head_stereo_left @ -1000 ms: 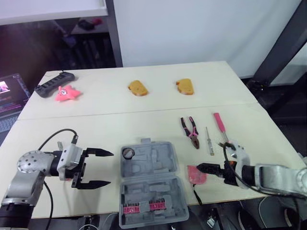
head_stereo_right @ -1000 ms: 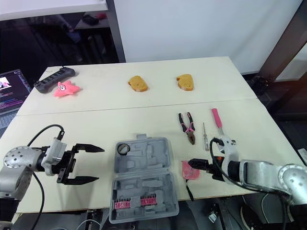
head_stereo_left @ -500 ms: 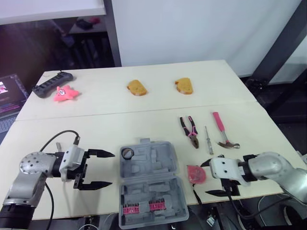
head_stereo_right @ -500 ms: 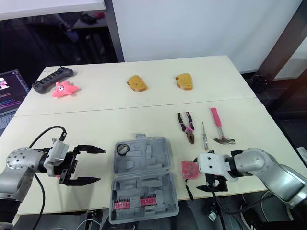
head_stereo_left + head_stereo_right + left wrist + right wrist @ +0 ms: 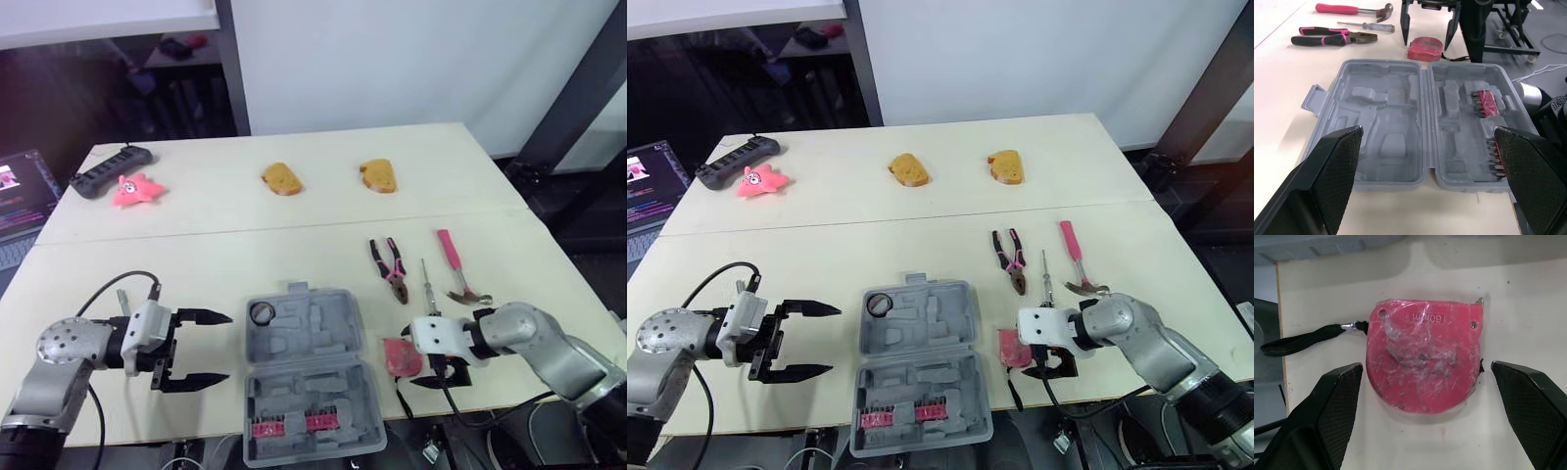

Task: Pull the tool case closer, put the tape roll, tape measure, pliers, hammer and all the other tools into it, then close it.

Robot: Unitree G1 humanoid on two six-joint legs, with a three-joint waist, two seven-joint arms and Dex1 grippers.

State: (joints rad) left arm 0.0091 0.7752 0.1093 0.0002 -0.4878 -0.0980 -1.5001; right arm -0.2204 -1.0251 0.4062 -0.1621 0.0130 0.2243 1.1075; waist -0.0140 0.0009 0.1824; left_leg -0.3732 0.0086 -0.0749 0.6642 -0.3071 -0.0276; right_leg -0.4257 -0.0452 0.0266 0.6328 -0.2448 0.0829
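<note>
Tape measure (image 5: 1422, 357) flat on table (image 5: 196, 264) near front edge, between spread fingers of right gripper (image 5: 1427, 32), clear of both. Red scuffed plastic, rounded on one side, black strap. Just beside: one grey moulded tool case (image 5: 309, 377), open flat, one tape roll (image 5: 261, 312) in a recess. Beyond: one pink-handled pliers (image 5: 389, 266), one screwdriver (image 5: 427, 286), one pink-handled hammer (image 5: 456, 269). Left gripper (image 5: 228, 347) gaping, empty, facing case's other side.

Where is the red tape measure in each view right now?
Left eye view: red tape measure just right of the open grey plastic tool case.
Right eye view: tape measure in the same spot.
Left wrist view: tape measure just beyond the case.
Right wrist view: tape measure between the open jaws of the right gripper.
Shared landmark: the case.
</note>
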